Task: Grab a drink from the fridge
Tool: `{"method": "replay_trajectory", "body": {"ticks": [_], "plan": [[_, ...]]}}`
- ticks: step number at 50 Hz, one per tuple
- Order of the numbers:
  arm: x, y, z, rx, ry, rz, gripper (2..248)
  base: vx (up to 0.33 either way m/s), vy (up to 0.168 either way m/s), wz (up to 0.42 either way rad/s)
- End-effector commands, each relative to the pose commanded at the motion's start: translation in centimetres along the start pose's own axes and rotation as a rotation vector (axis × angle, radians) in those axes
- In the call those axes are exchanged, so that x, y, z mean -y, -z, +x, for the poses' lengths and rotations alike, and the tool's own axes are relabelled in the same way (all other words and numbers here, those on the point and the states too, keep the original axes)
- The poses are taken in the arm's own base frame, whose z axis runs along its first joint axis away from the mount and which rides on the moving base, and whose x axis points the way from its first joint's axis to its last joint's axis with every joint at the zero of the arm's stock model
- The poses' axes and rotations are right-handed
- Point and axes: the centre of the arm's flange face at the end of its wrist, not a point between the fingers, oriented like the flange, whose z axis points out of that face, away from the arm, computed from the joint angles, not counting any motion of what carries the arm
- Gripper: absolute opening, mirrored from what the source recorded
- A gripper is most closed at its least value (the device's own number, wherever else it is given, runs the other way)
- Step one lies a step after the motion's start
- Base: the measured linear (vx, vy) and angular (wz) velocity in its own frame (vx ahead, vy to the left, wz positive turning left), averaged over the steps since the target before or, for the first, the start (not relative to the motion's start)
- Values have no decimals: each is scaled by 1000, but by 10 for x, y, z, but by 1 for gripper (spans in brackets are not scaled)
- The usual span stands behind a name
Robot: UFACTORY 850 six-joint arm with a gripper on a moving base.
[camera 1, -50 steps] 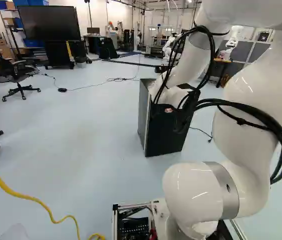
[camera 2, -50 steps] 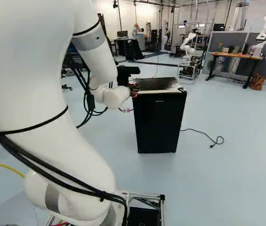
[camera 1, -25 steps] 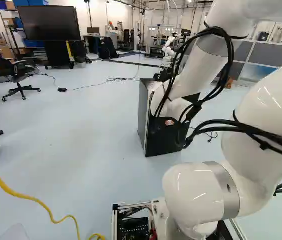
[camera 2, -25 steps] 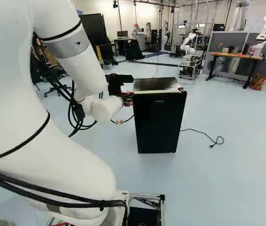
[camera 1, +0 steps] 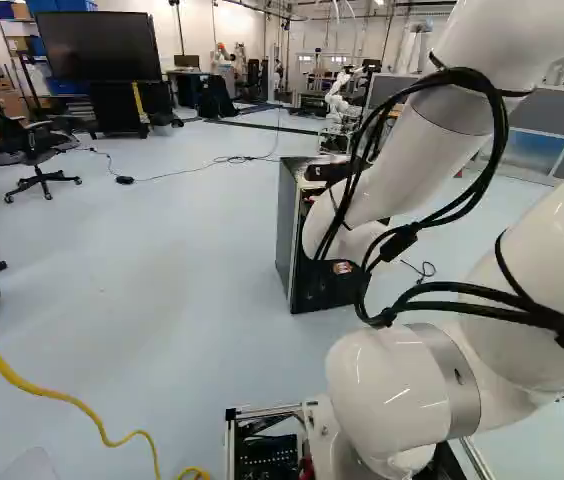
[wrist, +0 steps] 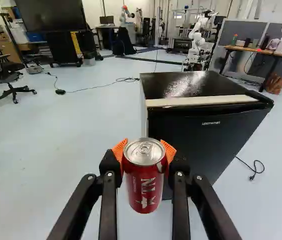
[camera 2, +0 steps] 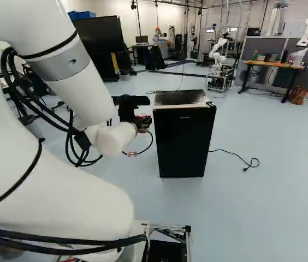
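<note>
In the right base view my gripper (camera 2: 142, 123) is just left of the small black fridge (camera 2: 184, 139), near its top front. The wrist view shows the gripper (wrist: 144, 155) shut on a red drink can (wrist: 145, 186), an orange pad pressed to either side of it. The can is upright, its silver top showing. Behind the can stands the fridge (wrist: 206, 135), its door closed, a pale strip along its top front edge. In the left base view my arm hides much of the fridge (camera 1: 288, 235).
A cable with a plug (camera 2: 246, 168) lies on the floor right of the fridge. Another robot (camera 2: 217, 60) stands farther back, and one more stands on a wooden table (camera 2: 274, 64). An office chair (camera 1: 34, 150) and a yellow cable (camera 1: 62, 398) are at the left.
My arm has swung and the gripper, holding the can, has moved leftward and lower in the right base view, away from the fridge. The base and the fridge have not moved.
</note>
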Motion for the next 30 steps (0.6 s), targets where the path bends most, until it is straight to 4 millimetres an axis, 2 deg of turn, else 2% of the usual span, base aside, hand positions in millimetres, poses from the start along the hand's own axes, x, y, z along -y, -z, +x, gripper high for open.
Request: {"method": "replay_trajectory", "body": {"ticks": [12,30], "plan": [[2,13,-11,11,3,7,99,0,0,0],[4,21,-18,19,5,12,99,0,0,0]]}}
